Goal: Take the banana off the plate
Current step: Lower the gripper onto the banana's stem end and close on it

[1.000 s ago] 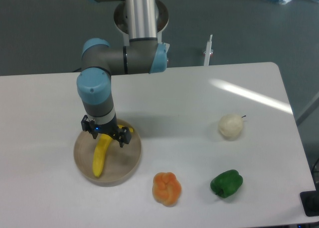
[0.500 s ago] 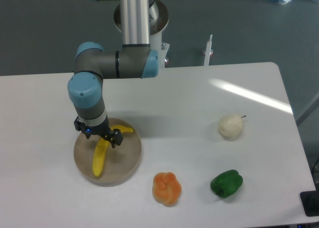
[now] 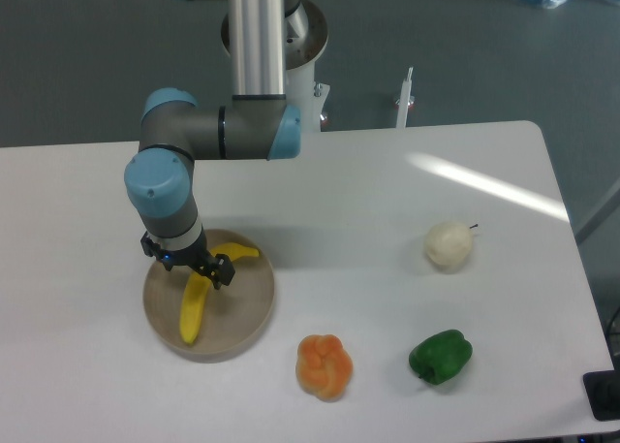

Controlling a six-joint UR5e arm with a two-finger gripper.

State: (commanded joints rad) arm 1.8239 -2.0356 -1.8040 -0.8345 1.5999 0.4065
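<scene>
The banana (image 3: 199, 298) lies on the plate (image 3: 247, 317), near the left front of the bench (image 3: 387, 191). It is bent, with one short end pointing right and the long end pointing toward the front edge of the plate. The hand (image 3: 189, 266) is right over the bend of the banana, low and close. The hand is wide open, but the black fingers are small and dark and partly hide the fruit. I cannot tell if they are touching the banana or just above it.

What could go wrong? The banana looks smooth and shiny, so it may slip out if the hand squeezes on the curved part. If the fingers sit a bit to one side, they could push the banana away and it would slide on the plate. If the hand grabs near the bend, the long end may hang down and swing, and the banana could twist and fall. If the hand goes too low, it could press on the plate and tip or shove it. The orange pepper (image 3: 324, 365), green pepper (image 3: 440, 357) and white ball-like food (image 3: 449, 244) are well apart, so they should not get bumped
</scene>
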